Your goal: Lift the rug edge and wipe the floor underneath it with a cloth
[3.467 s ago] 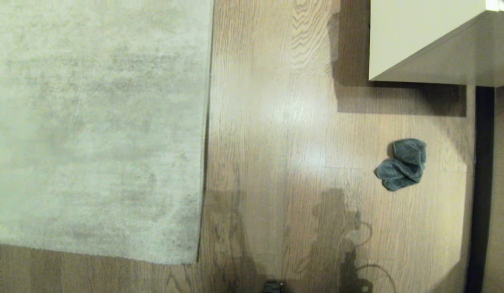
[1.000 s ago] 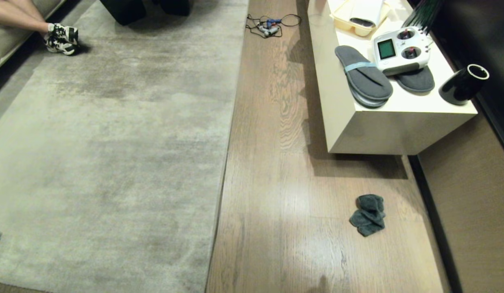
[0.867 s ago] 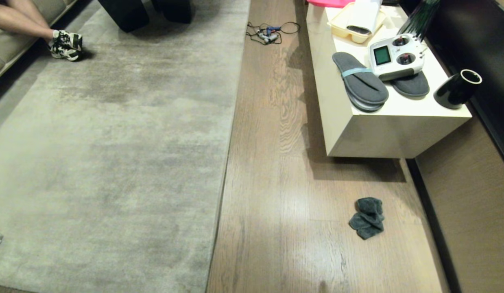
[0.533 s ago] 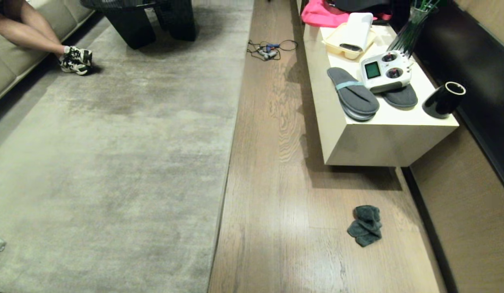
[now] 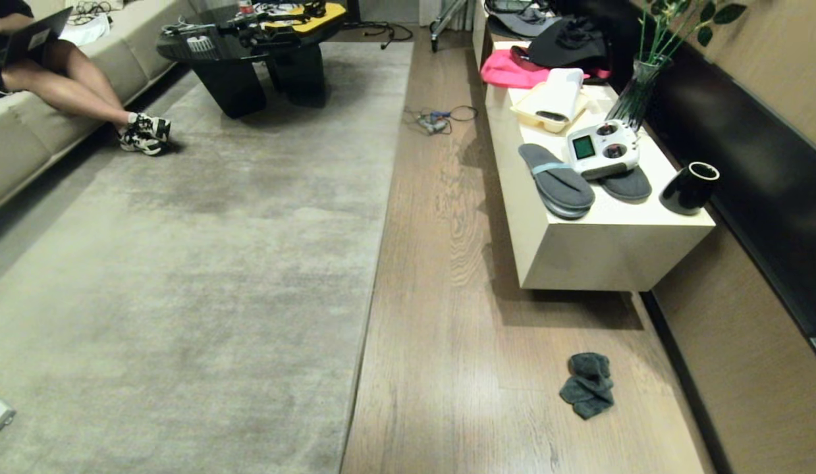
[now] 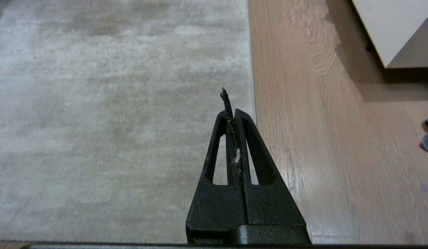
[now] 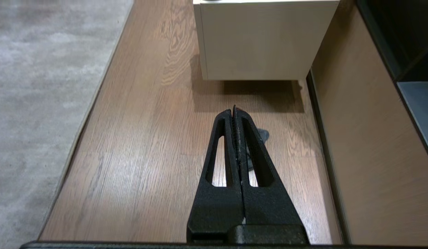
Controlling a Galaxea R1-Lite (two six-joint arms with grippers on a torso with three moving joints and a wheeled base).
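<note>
The rug edge (image 5: pixel 368 289) runs straight away from me down the middle of the head view, lying flat on the wood floor (image 5: pixel 447 316). The dark grey-blue cloth (image 5: pixel 587 393) lies crumpled on the floor near the right wall, in front of the cabinet. Neither arm appears in the head view. My left gripper (image 6: pixel 233 112) is shut and empty, hanging above the rug edge (image 6: pixel 250 69). My right gripper (image 7: pixel 233 111) is shut and empty above the floor (image 7: pixel 148 138), its fingers hiding most of the cloth (image 7: pixel 263 134).
A low white cabinet (image 5: pixel 605 250) at the right carries grey slippers (image 5: pixel 556 181), a remote controller (image 5: pixel 602 148) and a black cup (image 5: pixel 689 187). Cables (image 5: pixel 437 118) lie on the floor farther off. A person's legs (image 5: pixel 72 92) and a black table (image 5: pixel 249 39) are far left.
The whole head view has swung upward, from straight down at the floor to a look along the room. Rug and cloth have not moved.
</note>
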